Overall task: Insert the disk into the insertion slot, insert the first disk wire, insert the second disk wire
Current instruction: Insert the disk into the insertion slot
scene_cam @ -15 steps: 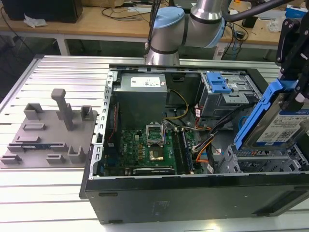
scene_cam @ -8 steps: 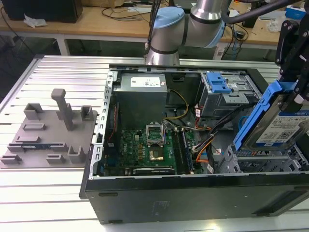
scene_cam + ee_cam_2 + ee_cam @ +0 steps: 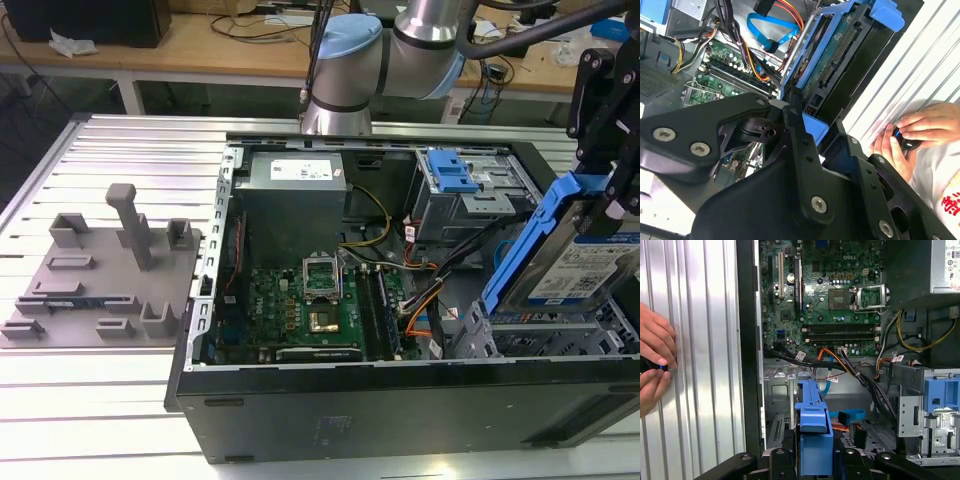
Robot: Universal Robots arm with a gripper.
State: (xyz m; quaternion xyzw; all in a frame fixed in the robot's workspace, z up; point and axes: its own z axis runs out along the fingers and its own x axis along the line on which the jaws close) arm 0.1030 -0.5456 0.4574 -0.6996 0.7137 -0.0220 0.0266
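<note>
Exterior view: your jaws are pinched on the disk (image 3: 588,272), clamping the upper end of its blue carrier (image 3: 525,250). The drive hangs tilted with its label facing the camera. It sits just above the insertion slot (image 3: 545,338), the low perforated cage in the corner of the computer case (image 3: 400,400) at the exterior view's right. It is not in the bay yet, and I cannot tell whether its lower edge touches the cage.

I judge the drive to be stiff, dense for its size and easily hurt by knocks. The plastic carrier will flex a little. The carrier's side rails look the safest place to hold, well clear of the label and the bare circuit board underneath.

Further out, a blue cable (image 3: 851,416) lies loose on the case floor near the bay. The taller cage with the blue latch (image 3: 462,185) stands just beyond. In the first wrist view a person's hand (image 3: 654,357) rests on the slatted worktop (image 3: 705,340) beside the case, fingers around something small and dark.
</note>
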